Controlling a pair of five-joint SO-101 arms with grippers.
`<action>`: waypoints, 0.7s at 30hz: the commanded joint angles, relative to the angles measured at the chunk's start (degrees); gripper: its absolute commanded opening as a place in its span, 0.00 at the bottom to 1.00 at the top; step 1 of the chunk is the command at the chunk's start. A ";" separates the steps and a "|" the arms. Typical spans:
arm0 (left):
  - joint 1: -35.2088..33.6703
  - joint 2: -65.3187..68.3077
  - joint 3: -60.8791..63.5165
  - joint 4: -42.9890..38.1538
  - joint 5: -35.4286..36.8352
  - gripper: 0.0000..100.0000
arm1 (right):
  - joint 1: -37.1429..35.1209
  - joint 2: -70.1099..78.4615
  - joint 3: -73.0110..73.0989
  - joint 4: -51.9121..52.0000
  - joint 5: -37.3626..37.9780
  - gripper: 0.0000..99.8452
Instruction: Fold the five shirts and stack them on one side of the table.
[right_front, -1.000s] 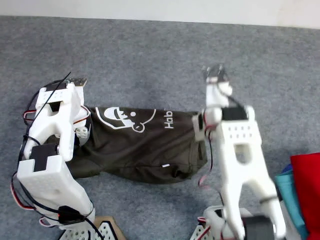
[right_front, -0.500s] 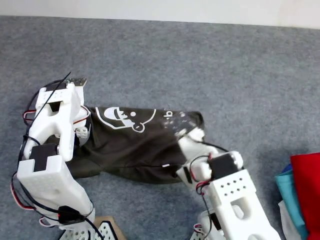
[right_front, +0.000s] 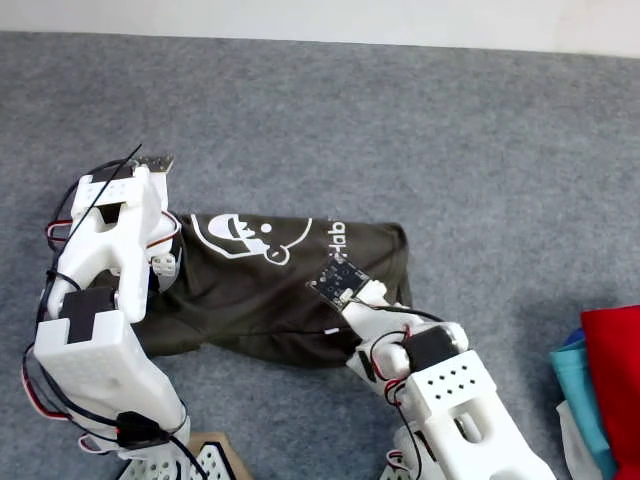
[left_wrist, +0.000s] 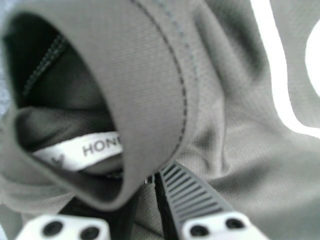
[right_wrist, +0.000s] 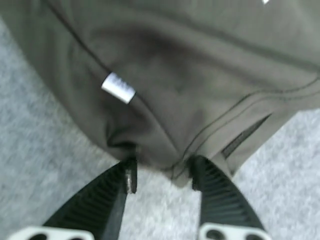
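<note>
We see the right gripper (right_wrist: 164, 174) come down, jaws wide, at the near hem of the dark shirt (right_front: 262, 300), the left gripper (left_wrist: 150, 186) pinching its collar, so folding can begin.

Left arm (right_front: 100, 300) is bent low, left gripper (left_wrist: 150, 182) is clamped on the shirt (left_wrist: 225, 100) collar, right arm (right_front: 450, 390) is angled forward, right gripper (right_wrist: 162, 172) is spread wide.
</note>
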 joint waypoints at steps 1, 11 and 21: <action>0.57 0.22 -0.92 -1.05 0.35 0.01 | -0.13 -0.84 0.57 -6.11 1.23 0.05; 0.57 0.22 -0.92 -1.05 0.35 0.01 | 15.43 -0.92 -9.80 -6.55 9.85 0.01; 0.57 0.22 -0.92 -1.05 0.18 0.01 | 18.68 -1.27 -24.92 12.35 13.54 0.01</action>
